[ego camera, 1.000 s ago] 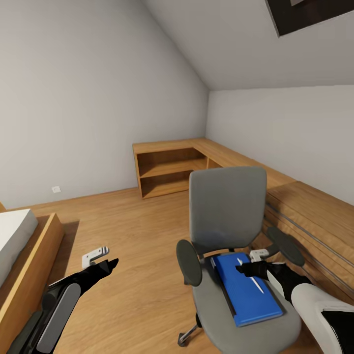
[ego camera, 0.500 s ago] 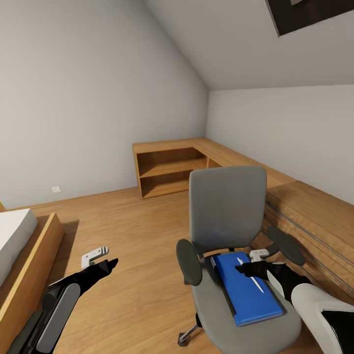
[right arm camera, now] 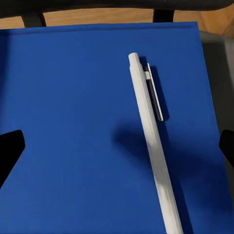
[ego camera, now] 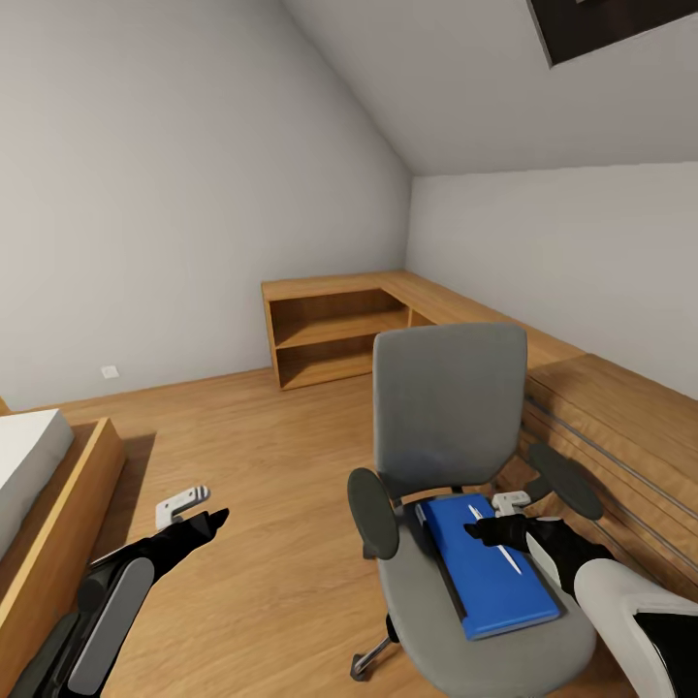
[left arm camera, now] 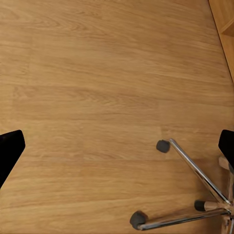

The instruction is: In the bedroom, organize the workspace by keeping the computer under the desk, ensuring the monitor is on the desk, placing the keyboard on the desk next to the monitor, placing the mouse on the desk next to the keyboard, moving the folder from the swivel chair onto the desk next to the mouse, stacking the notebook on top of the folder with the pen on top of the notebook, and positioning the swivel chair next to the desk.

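A: Where does the chair (ego camera: 451,456) stand in the bedroom?

B: On the wood floor (ego camera: 271,465), with its grey back toward the low wooden cabinets (ego camera: 388,320) that run along the far wall and around the corner. Its metal base (left arm camera: 195,195) with casters shows in the left wrist view.

A: And what lies on the chair?

B: The blue folder (ego camera: 490,567) lies flat on the seat, between the two black armrests. The white pen (ego camera: 494,543) lies on top of the folder, slanted along its length (its clip (right arm camera: 155,92) faces up in the right wrist view).

A: Where is the right gripper (ego camera: 480,528)?

B: It hangs over the chair seat, just above the folder and close to the pen. In the right wrist view its two black fingers (right arm camera: 9,151) stand far apart at the picture's edges, with the pen (right arm camera: 153,146) and the folder (right arm camera: 73,122) between them, and neither finger touches the pen.

A: And the left gripper (ego camera: 208,523)?

B: It hangs over bare floor, well to the side of the chair away from the cabinets' long run. Its fingers (left arm camera: 9,148) are spread wide too, holding nothing, with floor planks (left arm camera: 97,97) under them.

A: Anything else near the chair?

B: A bed (ego camera: 39,485) with a wooden frame stands beyond the left gripper, well apart from the chair.
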### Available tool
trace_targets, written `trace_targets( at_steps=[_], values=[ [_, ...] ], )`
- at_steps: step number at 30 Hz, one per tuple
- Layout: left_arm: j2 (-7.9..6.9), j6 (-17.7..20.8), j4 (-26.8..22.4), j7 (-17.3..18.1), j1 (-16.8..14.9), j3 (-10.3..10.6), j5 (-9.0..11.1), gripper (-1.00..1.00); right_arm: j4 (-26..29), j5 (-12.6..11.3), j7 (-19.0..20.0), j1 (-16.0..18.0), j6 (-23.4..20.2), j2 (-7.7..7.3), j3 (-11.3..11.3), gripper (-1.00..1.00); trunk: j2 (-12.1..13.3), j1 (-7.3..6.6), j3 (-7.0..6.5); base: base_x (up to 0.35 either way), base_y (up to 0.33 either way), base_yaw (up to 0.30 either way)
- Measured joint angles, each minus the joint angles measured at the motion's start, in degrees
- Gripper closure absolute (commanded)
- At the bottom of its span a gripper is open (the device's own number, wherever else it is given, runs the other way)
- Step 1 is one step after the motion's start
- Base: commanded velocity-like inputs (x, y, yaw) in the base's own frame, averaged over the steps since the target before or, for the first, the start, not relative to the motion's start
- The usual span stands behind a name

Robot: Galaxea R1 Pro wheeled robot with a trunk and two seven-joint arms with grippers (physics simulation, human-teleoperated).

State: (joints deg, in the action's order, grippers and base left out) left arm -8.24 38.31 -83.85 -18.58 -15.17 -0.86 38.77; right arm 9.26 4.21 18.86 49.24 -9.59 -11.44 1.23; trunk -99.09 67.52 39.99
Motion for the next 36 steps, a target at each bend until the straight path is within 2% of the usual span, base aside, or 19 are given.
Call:
trace_targets(
  at_steps=[3, 8, 36],
  values=[
    [0.04, 0.0, 0.0, 0.0, 0.0, 0.0, 0.0, -1.0, 0.0, 0.0, 0.0, 0.0, 0.0, 0.0, 0.0, -1.0, 0.0, 0.0, 0.0, 0.0, 0.0, 0.0],
    [0.07, 0.0, 0.0, 0.0, 0.0, 0.0, 0.0, -1.0, 0.0, 0.0, 0.0, 0.0, 0.0, -0.02, 0.0, -1.0, -2.0, 1.09, 0.89, 0.0, 0.0, 0.0],
    [0.07, 0.0, 0.0, 0.0, 0.0, -0.1, 0.0, -1.0, -0.1, 0.0, 0.2, 0.0, -0.2, -0.08, 0.0, -1.0, -2.0, 1.1, 0.9, 0.0, 0.0, 0.0]
  ],
)
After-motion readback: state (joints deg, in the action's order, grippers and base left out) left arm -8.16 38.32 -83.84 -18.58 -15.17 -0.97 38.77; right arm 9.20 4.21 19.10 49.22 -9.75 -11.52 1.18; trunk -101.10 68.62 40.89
